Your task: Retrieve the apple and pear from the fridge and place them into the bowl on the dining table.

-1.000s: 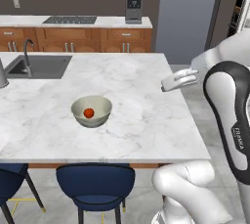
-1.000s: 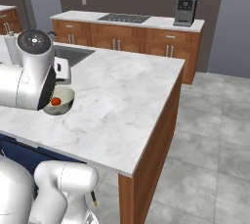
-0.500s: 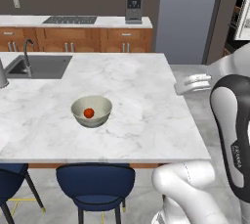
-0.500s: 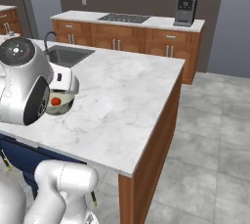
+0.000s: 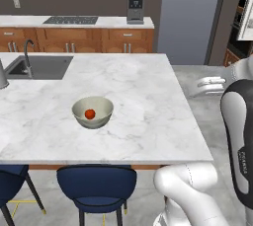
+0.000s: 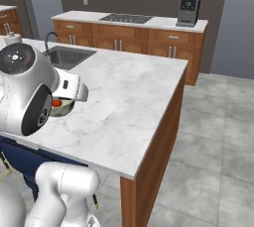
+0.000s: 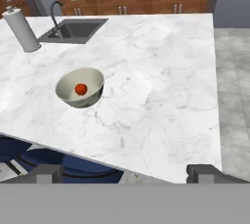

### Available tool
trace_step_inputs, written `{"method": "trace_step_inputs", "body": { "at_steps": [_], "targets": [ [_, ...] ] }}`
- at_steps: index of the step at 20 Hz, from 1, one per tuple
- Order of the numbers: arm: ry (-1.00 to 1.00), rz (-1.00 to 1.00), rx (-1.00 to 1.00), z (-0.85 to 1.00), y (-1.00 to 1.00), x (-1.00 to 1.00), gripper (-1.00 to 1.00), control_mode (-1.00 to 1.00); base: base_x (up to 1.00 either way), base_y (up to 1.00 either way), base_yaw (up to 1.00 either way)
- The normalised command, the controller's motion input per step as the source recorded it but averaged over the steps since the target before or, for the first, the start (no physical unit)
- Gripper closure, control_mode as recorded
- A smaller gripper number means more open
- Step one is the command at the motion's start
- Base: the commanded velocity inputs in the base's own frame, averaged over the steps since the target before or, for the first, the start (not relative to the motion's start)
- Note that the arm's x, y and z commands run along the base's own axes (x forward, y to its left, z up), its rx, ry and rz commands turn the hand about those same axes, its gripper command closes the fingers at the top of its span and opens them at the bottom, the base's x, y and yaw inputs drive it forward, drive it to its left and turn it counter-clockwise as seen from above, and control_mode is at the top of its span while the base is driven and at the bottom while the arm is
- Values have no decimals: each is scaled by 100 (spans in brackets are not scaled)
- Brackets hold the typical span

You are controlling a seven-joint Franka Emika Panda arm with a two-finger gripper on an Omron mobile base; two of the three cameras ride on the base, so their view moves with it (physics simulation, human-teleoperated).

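The off-white bowl (image 5: 92,112) stands on the marble dining table (image 5: 143,101) toward its near left, and the small red apple (image 5: 89,114) lies inside it. The hand view looks down on the same bowl (image 7: 80,87) and apple (image 7: 80,89) from the right. My gripper (image 5: 196,87) hovers off the table's right edge, well away from the bowl. In the hand view its fingertips (image 7: 49,173) stand wide apart, so my gripper (image 7: 125,171) is open with nothing in it. The pear and the fridge are out of view.
A sink with a faucet (image 7: 55,15) and a paper towel roll (image 7: 22,30) occupy the table's far left. Blue stools (image 5: 96,185) stand under its near edge. The back counter carries a stovetop (image 5: 71,20) and a coffee machine (image 5: 135,9). Grey floor (image 6: 218,137) lies open to the right.
The hand has drawn back to the right, from over the table's right edge to just beyond it. Bowl and apple have not moved.
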Motion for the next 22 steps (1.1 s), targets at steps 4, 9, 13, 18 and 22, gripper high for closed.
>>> {"method": "trace_step_inputs", "body": {
  "at_steps": [4,9,13,18,22],
  "targets": [
    [0,0,0,0,0,0,-100,100,-93,-16,-2],
    [0,0,0,0,0,0,-100,100,-97,-45,-7],
    [0,0,0,0,0,0,-100,100,-27,-99,-30],
    [0,0,0,0,0,0,-100,100,0,-100,-32],
    [0,0,0,0,0,0,-100,100,19,-97,-23]
  ]
}}
